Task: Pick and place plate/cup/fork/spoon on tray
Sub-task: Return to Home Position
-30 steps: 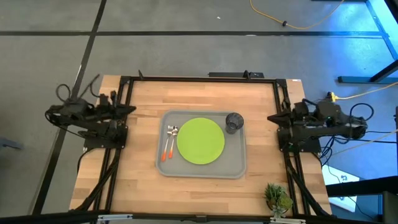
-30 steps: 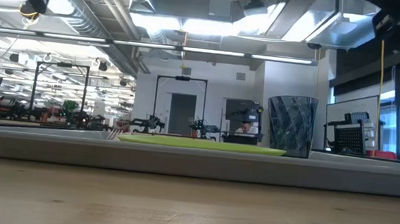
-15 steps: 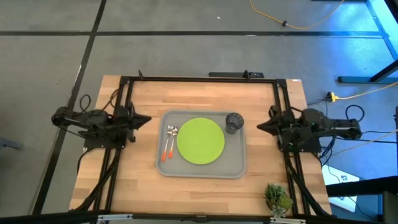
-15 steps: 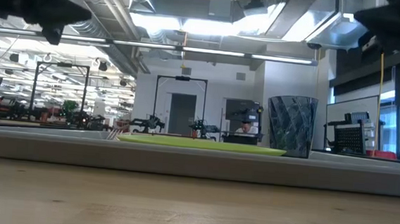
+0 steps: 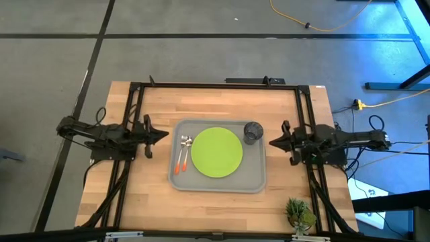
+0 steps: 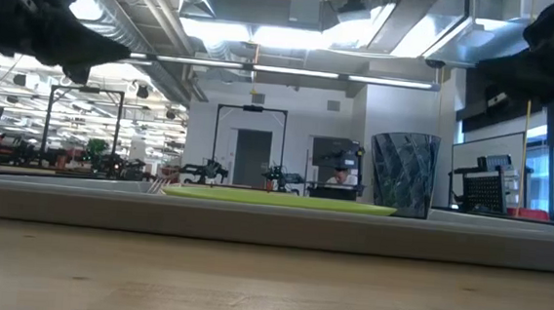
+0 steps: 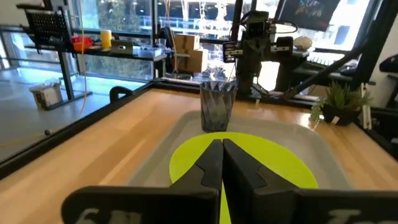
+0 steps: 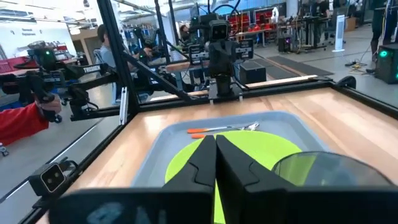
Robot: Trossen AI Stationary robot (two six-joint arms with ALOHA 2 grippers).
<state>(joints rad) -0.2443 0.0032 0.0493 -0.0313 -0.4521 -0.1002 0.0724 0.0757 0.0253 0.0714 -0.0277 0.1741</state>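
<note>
- All four pieces are judged to be placed already, so what remains is taken to be the withdrawal of both arms; the risk lies in that withdrawal alone
- The right end effector (image 5: 272, 142) is held just off the right rim of the tray (image 5: 259, 183), pointing at it, with its fingers pressed together and nothing gripped
- The cup (image 5: 252, 132) could be tipped or pushed off the tray if this arm were swung low toward the far side, since the cup is the tall piece closest to it and looks light
- The left end effector (image 5: 163, 134) is held just off the tray's left rim, likewise closed narrow and empty
- The fork (image 5: 179, 163) and the spoon (image 5: 185, 157) could be knocked askew by a dip of this arm, as they lie close to that rim
- The plate (image 5: 216, 152), flat, round and lime green, is seen in the middle of the light-grey tray, which sits at the centre of the wooden tabletop (image 5: 154, 202)
- The cup, dark grey and see-through, is stood upright at the tray's far right corner, just beside the plate
- The two orange-handled pieces are laid side by side left of the plate, silver heads toward the far side
</note>
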